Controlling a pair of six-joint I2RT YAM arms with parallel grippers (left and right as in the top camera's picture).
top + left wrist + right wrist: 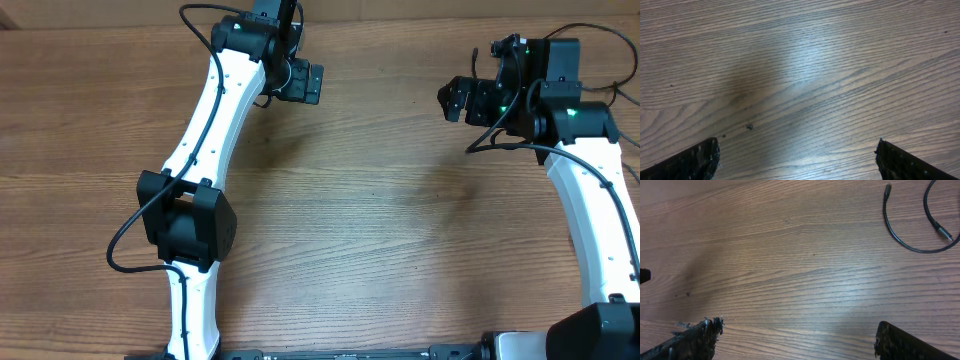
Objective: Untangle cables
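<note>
Over table (380, 220), arms (215, 110) extended; left fingers (695, 161), right fingers (905, 342) spread, empty; cables (942, 231) ahead.

Saw brown wood-grain tabletop (400, 220) filling every feed, grain running side to side. Noted pale bluish sheen of reflected light (810, 50) in left wrist view. Spotted soft dark shadow patch (700, 265) and small dark speck (749, 127) on wood.
</note>
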